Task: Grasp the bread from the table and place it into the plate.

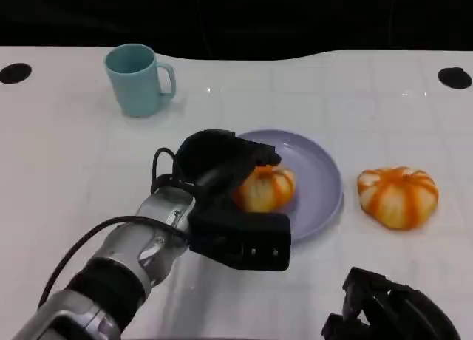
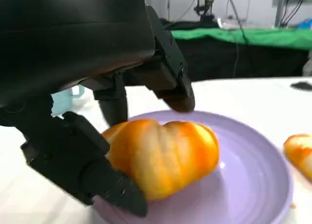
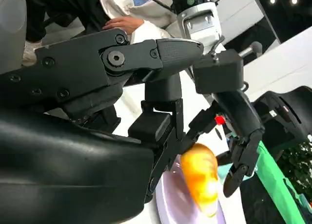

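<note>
Left wrist view shows us our left hand (image 2: 97,112) opening at the bread (image 2: 163,156) on the plate (image 2: 253,185), fingers around both sides; it looks light and soft, so we'd grip its flanks gently

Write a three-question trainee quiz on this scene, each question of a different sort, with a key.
1. True or false: the left robot hand holds a bread over the plate.
2. Where is the other bread? A) on the table beside the plate B) in the cup C) in the right robot hand
3. Fill in: the cup's colour is light ____.

Key: 1 false; 2 A; 3 blue.
</note>
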Controlling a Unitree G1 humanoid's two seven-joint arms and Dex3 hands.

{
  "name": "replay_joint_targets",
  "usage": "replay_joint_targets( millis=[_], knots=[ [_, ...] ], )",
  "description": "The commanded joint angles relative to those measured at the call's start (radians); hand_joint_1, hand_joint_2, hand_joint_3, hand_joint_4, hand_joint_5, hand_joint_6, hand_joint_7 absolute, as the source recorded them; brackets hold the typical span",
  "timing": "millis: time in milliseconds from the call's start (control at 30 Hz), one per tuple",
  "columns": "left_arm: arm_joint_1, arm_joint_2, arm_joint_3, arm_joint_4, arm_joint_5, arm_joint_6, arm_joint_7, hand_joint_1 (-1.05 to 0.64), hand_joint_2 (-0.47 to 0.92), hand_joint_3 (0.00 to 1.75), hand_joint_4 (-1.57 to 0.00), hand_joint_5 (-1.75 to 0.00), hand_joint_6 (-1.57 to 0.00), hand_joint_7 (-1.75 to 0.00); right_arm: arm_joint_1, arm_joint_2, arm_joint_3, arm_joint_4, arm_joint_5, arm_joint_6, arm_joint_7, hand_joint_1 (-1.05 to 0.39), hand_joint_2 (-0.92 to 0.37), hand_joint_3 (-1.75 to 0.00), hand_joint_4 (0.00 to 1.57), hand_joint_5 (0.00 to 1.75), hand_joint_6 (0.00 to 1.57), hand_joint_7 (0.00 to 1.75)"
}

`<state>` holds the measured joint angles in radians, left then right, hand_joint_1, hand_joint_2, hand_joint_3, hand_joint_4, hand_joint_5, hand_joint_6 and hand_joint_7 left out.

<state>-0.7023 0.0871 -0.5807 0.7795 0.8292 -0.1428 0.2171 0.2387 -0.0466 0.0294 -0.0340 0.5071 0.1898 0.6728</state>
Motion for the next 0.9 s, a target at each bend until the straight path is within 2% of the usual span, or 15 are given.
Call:
replay_joint_targets(
  millis=[33, 200, 367, 500, 633, 867, 900],
  knots=[
    [-0.037, 0.027, -0.023, -0.041, 0.020, 0.056, -0.101, -0.75, 0.92, 0.21, -0.40, -0.16, -0.26, 0.00, -0.008, -0.002, -0.007, -0.005, 0.002, -0.005, -0.011, -0.74, -0.92, -0.22, 0.88, 1.64, 0.79, 1.40],
    [-0.047, 0.052, -0.038, -0.089, 0.018, 0.094, -0.235, -0.93, 0.92, 0.32, -0.30, -0.07, -0.13, 0.00, -0.017, -0.002, -0.009, -0.004, 0.002, -0.002, -0.020, -0.73, -0.92, -0.22, 0.88, 1.63, 0.79, 1.41],
    [-0.028, 0.090, -0.027, -0.157, 0.006, 0.083, -0.284, -1.01, 0.92, 0.40, -0.33, -0.07, -0.16, -0.02, -0.029, -0.002, -0.011, 0.005, 0.010, 0.001, -0.014, -0.72, -0.92, -0.21, 0.87, 1.63, 0.78, 1.41],
    [0.011, 0.115, 0.002, -0.224, -0.035, 0.062, -0.284, -0.97, 0.92, 0.38, -0.38, -0.08, -0.20, -0.03, -0.030, -0.005, -0.009, 0.002, 0.002, -0.002, -0.019, -0.72, -0.92, -0.21, 0.87, 1.63, 0.79, 1.41],
    [0.102, 0.134, 0.077, -0.310, -0.141, -0.016, -0.253, -0.92, 0.92, 0.35, -0.47, -0.12, -0.27, -0.05, -0.024, -0.003, -0.009, -0.008, 0.006, 0.002, -0.022, -0.73, -0.92, -0.22, 0.88, 1.63, 0.80, 1.40],
    [0.269, 0.122, 0.197, -0.350, -0.292, -0.245, -0.099, -0.67, 0.92, 0.24, -0.79, -0.29, -0.57, -0.15, -0.014, -0.006, -0.011, -0.027, 0.013, 0.013, -0.024, -0.72, -0.92, -0.22, 0.88, 1.62, 0.80, 1.40],
    [0.285, 0.115, 0.211, -0.348, -0.312, -0.269, -0.090, -0.65, 0.92, 0.23, -0.80, -0.40, -0.64, -0.14, -0.013, -0.006, -0.011, -0.028, 0.015, 0.014, -0.024, -0.72, -0.92, -0.22, 0.88, 1.62, 0.80, 1.40]
  ],
)
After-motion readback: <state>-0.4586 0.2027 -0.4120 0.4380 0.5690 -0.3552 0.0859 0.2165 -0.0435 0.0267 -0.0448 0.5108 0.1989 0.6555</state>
